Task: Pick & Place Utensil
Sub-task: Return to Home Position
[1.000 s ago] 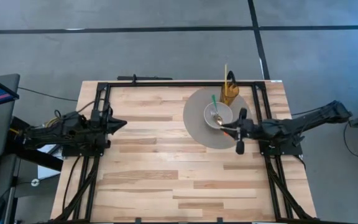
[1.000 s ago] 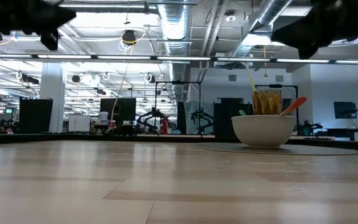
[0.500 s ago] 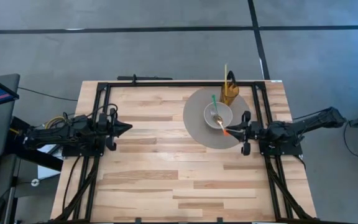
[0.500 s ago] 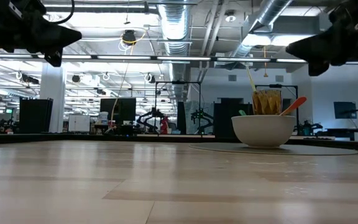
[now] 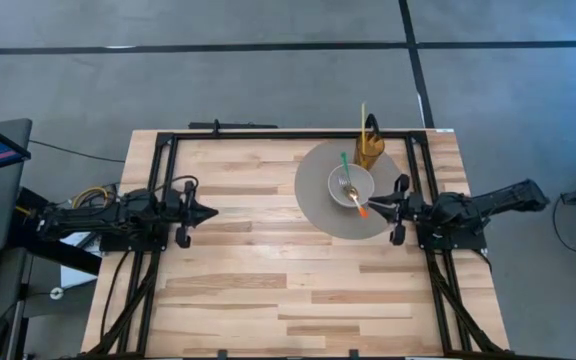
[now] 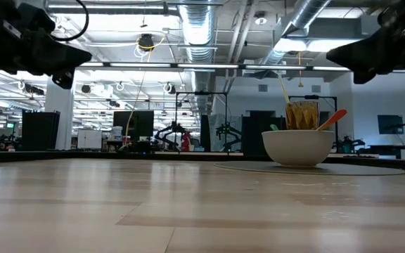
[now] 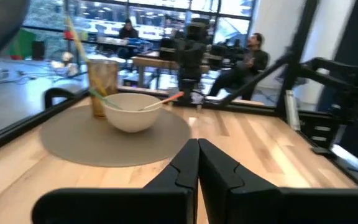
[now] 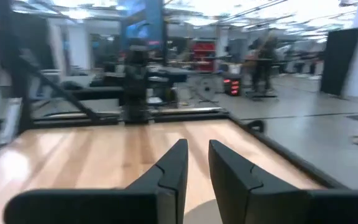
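A white bowl [image 5: 351, 185] [image 6: 297, 146] [image 7: 132, 112] stands on a round grey mat [image 5: 313, 195]. In it lie a green-handled metal utensil and an orange-handled one [image 5: 360, 207] [image 6: 331, 118], which leans on the rim with its handle sticking out toward my right gripper. My right gripper [image 5: 373, 207] [image 8: 194, 152] hovers just right of the bowl, fingers a narrow gap apart, holding nothing. My left gripper [image 5: 211, 212] [image 7: 197, 149] hovers over the table's left half, shut and empty, pointing at the bowl.
An amber cup [image 5: 370, 152] [image 7: 102, 78] with a straw stands on the mat's far side behind the bowl. A black frame [image 5: 268, 134] runs along the table's far edge and sides. Bare wood lies between the arms. People sit in the room beyond [image 7: 250, 59].
My right gripper has drawn back from the bowl toward the table's right edge. My left gripper has moved a little toward the table's near edge and come lower. The bowl and utensils have stayed put.
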Controlling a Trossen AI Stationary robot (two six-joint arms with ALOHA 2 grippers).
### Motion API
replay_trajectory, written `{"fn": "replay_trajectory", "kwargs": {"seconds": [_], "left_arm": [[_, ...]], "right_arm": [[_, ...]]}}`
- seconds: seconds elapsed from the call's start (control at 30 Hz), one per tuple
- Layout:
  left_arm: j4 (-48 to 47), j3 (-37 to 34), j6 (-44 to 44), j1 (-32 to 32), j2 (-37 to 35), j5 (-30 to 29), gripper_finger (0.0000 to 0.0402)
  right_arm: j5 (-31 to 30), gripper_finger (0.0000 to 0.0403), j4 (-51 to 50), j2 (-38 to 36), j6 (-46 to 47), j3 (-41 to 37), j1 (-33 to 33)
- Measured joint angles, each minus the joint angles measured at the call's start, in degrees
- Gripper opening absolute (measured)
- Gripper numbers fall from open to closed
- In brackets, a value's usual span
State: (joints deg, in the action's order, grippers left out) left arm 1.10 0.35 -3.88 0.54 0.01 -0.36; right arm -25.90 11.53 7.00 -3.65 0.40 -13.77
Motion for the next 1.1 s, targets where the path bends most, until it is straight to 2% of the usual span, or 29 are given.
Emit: {"fn": "replay_trajectory", "kwargs": {"seconds": [0.1, 0.27, 0.43, 1.1], "left_arm": [[0.42, -0.01, 0.17, -0.02, 0.06, 3.07, 0.0006], [0.57, -0.01, 0.28, -0.02, 0.02, 3.15, 0.0011], [0.64, -0.01, -4.27, -0.02, 0.22, 3.12, 0.0013], [1.53, -0.01, -4.52, -0.01, 0.59, 2.97, 0.001]], "right_arm": [[-3.58, 0.0058, 0.1, -0.01, -1.39, 0.0, 1.03], [-8.92, 0.0058, 0.02, -0.01, -1.11, 0.0, 2.98], [-9.01, 0.0058, -0.78, 0.01, -0.97, -0.02, 4.18], [-8.88, 0.0058, -1.01, 0.01, -0.85, -0.07, 4.53]]}}
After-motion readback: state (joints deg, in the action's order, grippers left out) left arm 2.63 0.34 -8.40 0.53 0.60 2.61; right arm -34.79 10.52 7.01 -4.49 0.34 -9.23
